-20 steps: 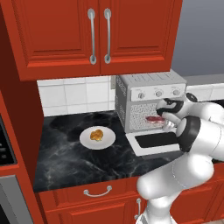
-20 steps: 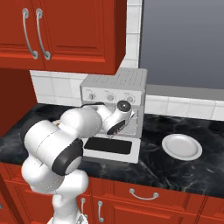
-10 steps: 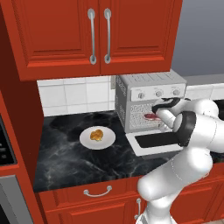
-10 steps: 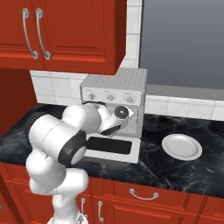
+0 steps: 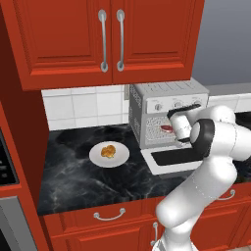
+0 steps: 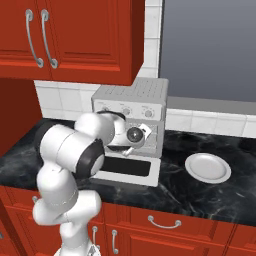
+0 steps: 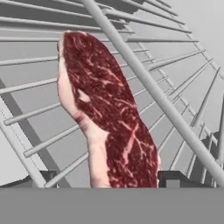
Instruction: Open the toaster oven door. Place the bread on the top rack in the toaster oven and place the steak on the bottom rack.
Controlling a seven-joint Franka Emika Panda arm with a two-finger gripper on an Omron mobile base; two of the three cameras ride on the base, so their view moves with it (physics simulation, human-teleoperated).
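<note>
Since a second ago the gripper (image 7: 103, 179) has pushed deeper into the toaster oven (image 5: 166, 115), carrying the steak (image 7: 107, 113) inside. Steak: dark red, white marbling, pale fat edge, lying over the wire bars of a rack (image 7: 175, 109) in the oven; which rack, cannot tell. Fingers (image 7: 175, 178) flank its near end; clamped or released, cannot tell. Oven door (image 5: 174, 159) lies open, flat in front. Left of the oven, the bread (image 5: 108, 151) sits on a white plate (image 5: 95, 158). Right of the oven, a second plate (image 6: 208, 167).

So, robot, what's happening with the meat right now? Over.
Pincer inside toaster oven, fingers either side of steak. Steak over a wire rack. Bread waiting on plate. Nothing blocking.
</note>
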